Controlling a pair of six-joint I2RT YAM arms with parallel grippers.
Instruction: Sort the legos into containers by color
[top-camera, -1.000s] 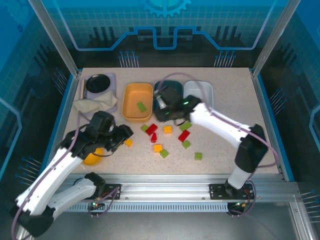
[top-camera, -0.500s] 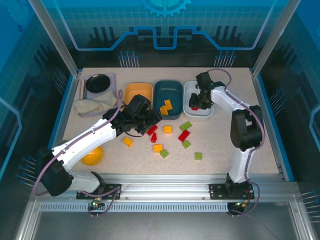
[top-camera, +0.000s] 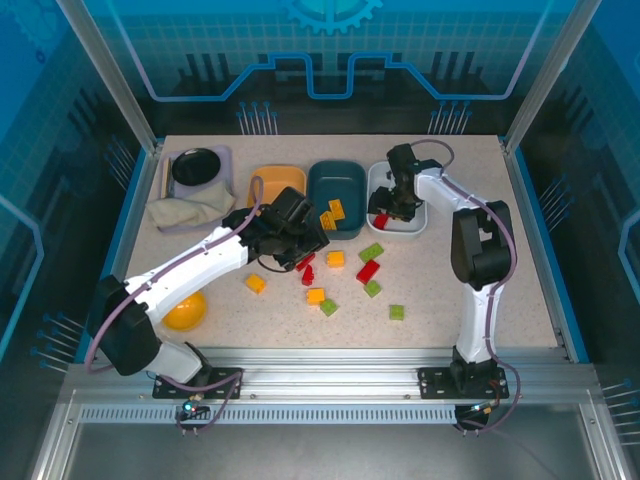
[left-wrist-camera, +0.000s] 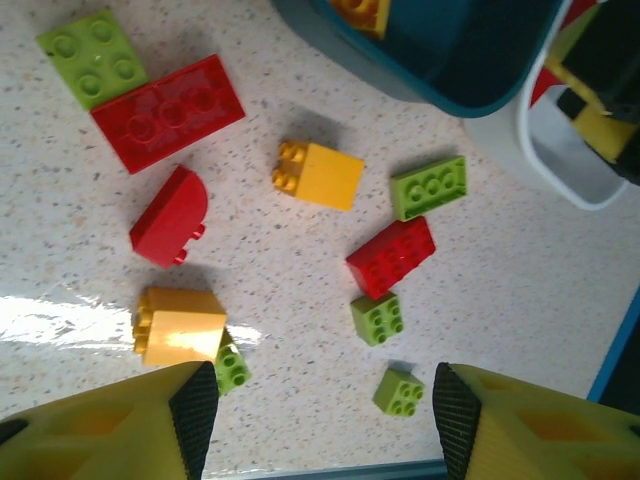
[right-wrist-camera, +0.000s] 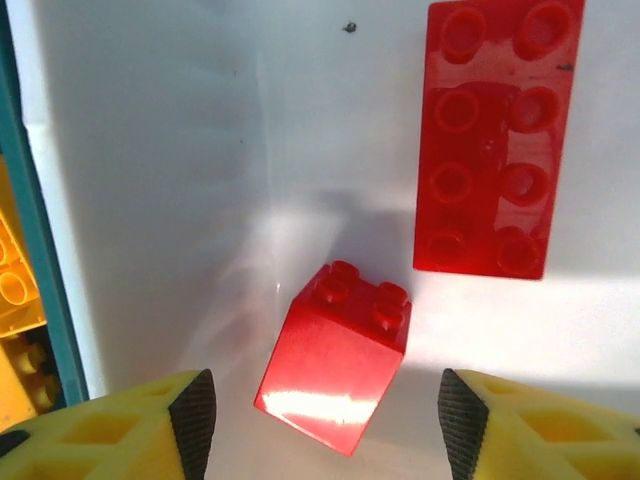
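Loose legos lie in the middle of the table: red (top-camera: 368, 271), green (top-camera: 371, 252) and orange-yellow (top-camera: 315, 296) bricks. My left gripper (top-camera: 305, 243) hovers open over them, nothing between its pads; below it are a green brick (left-wrist-camera: 399, 391), a red brick (left-wrist-camera: 391, 256) and an orange brick (left-wrist-camera: 180, 325). The yellow-orange tray (top-camera: 268, 180) is partly behind my left arm. The teal tray (top-camera: 337, 190) holds orange-yellow bricks (top-camera: 333, 213). My right gripper (top-camera: 392, 205) is open low inside the white tray (top-camera: 415, 222), straddling a small red brick (right-wrist-camera: 335, 372) without touching it; an oblong red brick (right-wrist-camera: 498, 140) lies beyond.
At the back left are a round black dish (top-camera: 196, 165) and a crumpled cloth (top-camera: 190, 210). A glossy yellow dome bowl (top-camera: 185, 312) sits front left. One green brick (top-camera: 397, 312) lies apart toward the front right. Metal frame posts stand at the table's corners.
My left arm swung from the yellow bowl to over the brick pile. My right arm went from the teal tray to the white tray, where a red brick now lies free.
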